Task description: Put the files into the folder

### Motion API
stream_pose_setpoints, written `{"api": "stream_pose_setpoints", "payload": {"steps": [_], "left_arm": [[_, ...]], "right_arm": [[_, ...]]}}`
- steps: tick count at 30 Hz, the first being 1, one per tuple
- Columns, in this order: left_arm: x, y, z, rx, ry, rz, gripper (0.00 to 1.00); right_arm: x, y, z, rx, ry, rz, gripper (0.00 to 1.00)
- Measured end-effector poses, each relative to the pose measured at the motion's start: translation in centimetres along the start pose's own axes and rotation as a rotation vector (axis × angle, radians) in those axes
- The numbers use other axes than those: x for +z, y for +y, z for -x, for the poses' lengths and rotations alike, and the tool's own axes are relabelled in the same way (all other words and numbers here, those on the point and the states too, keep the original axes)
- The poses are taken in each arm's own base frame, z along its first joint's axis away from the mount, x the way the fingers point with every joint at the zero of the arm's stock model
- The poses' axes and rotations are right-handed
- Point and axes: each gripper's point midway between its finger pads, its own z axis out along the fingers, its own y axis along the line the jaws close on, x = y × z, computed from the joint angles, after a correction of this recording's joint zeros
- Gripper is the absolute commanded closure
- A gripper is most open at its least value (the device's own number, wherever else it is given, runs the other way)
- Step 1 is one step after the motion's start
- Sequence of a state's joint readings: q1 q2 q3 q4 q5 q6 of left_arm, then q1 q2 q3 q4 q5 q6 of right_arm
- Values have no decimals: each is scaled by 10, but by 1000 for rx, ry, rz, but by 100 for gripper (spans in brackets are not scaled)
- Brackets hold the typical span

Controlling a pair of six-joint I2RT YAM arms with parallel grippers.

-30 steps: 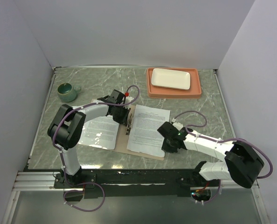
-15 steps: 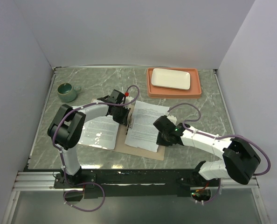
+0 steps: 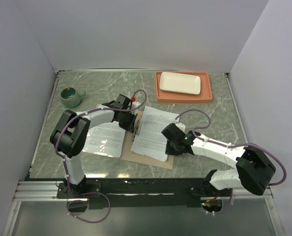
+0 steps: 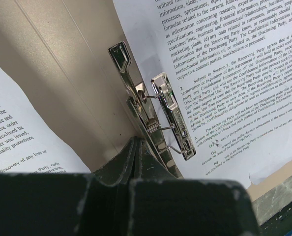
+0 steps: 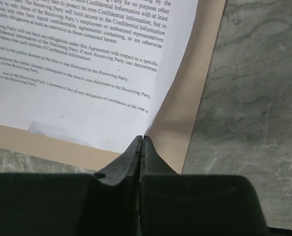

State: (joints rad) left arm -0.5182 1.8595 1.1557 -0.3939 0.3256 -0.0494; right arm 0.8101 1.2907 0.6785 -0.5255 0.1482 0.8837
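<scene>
Right gripper (image 5: 141, 139) is pinching a sheet's corner while left gripper (image 4: 136, 143) is pressing at the clip.

The right gripper's fingers are closing flat together on the near right corner of the printed sheet (image 5: 77, 64), whose edge is curling up off the tan folder (image 5: 178, 128) beneath it. The left gripper's fingers are likewise lying tight together with no gap. Their tips are touching the near end of the metal clip (image 4: 160, 115) sitting along the folder's crease, and whether they are holding anything I cannot tell. One silver arm of the clip is reaching over the printed sheet's left edge. On the folder's left half the glossy sleeved sheet (image 3: 104, 137) is lying flat. The folder is lying open on the marbled table (image 3: 87, 83). Farther back, a white plate (image 3: 180, 82) is resting in the salmon tray (image 3: 206, 93), and a green mug (image 3: 70, 96) is standing at the back left.
</scene>
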Motion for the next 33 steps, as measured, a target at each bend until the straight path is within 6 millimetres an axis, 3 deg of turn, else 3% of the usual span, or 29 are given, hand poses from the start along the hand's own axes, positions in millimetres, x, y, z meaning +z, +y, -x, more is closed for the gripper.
{"api": "stream_pose_setpoints", "payload": {"steps": [33], "left_arm": [[0, 0, 0, -17, 0, 0, 99]], "right_arm": [[-10, -22, -23, -204, 95, -5, 100]]}}
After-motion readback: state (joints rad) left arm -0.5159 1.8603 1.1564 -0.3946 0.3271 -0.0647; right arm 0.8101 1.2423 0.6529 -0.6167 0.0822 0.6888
